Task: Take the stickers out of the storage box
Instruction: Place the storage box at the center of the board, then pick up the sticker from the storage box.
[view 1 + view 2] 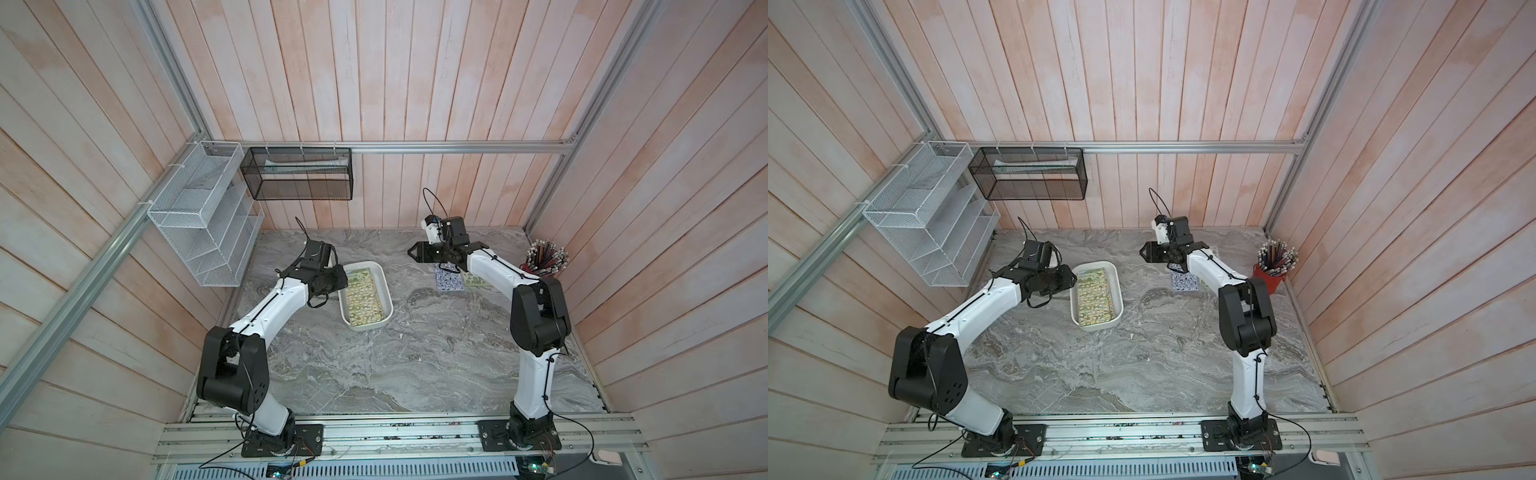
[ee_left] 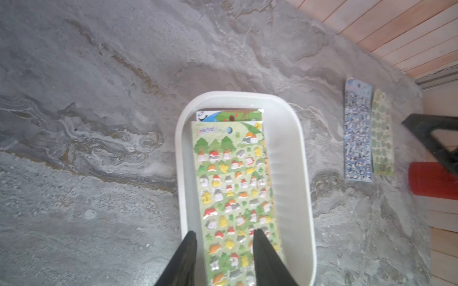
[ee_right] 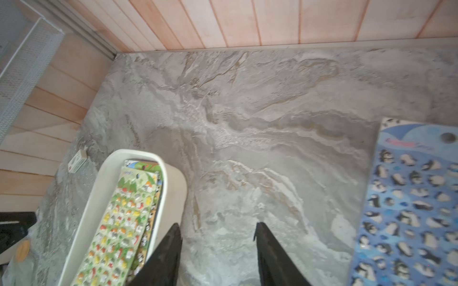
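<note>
the storage box (image 1: 387, 291) sits on the grey marbled table (image 1: 374, 374), left of the middle and toward the far side, one short end pointing far and slightly left. it is a shallow white tub with rounded corners and smooth walls. inside lies a stack of stickers (image 2: 235, 193) along the left wall, leaving a bare strip of floor on the right. the top sheet is light green in a glossy sleeve, printed with rows of tiny red, yellow, orange and grey-white figures and trees at its far end. a panda sheet (image 2: 228, 116) peeks out from under that far end (more panda edges show along the stack's side in the right wrist view).

two sheets are out of the box, flat on the table to the far right and well apart from it: a blue penguin sheet (image 3: 409, 210) and, overlapping its right edge, a pale green sheet (image 2: 383, 136).

a red cup (image 1: 1271, 276) at the far right holds a bunch of pencils (image 1: 1277, 253). what is in the white wire rack (image 1: 203, 216) and the black mesh basket (image 1: 297, 174) on the walls is too unclear to tell.

the left gripper (image 2: 224, 232) hangs over the near end of the stack, fingers spread, pinching nothing. the right gripper (image 3: 217, 225) is above bare table between box and penguin sheet, fingers also spread and empty.
</note>
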You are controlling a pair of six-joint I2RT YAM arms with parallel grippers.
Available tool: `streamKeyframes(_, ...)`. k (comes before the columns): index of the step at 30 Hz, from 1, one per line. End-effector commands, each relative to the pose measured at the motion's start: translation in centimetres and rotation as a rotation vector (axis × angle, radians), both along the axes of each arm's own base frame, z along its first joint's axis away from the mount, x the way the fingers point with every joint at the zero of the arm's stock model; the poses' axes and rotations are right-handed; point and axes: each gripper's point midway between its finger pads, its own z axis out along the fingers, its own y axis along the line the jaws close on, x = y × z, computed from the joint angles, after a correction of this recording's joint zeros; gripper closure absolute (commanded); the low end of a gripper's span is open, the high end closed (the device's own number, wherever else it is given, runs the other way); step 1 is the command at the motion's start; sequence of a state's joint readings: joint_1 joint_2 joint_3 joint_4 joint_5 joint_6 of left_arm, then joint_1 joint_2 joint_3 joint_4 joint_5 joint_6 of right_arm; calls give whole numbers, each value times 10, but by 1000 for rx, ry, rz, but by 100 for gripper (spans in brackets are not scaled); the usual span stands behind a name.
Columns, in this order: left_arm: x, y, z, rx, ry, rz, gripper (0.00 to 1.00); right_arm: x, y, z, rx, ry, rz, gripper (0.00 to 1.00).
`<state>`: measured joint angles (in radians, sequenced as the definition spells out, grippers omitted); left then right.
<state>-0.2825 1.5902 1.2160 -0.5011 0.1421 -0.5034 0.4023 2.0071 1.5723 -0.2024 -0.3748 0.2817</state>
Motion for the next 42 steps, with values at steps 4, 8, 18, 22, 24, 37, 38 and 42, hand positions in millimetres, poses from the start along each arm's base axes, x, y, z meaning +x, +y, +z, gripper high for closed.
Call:
streamKeyframes(4, -1, -21, -7, -7, 40, -13, 61, -49, 31, -40, -56, 84, 43, 51)
streamKeyframes(8, -1, -23, -18, 10, 58, 11, 63, -73, 49, -60, -87, 110, 75, 50)
streamKeyframes(18, -17, -20, -48, 80, 98, 47, 61, -87, 62, -76, -98, 124, 85, 50)
streamKeyframes(22, -23, -17, -55, 112, 101, 60, 58, -89, 63, -74, -98, 120, 87, 50)
streamKeyframes(24, -25, -14, -59, 132, 103, 67, 57, -91, 64, -75, -100, 124, 92, 50)
streamKeyframes(37, -30, -16, -84, 205, 144, 65, 45, -102, 74, -87, -124, 136, 118, 52)
streamKeyframes(38, -30, -17, -85, 210, 145, 64, 45, -102, 74, -87, -126, 136, 118, 53)
streamKeyframes(42, -30, -18, -90, 229, 152, 66, 44, -104, 75, -87, -122, 137, 123, 53)
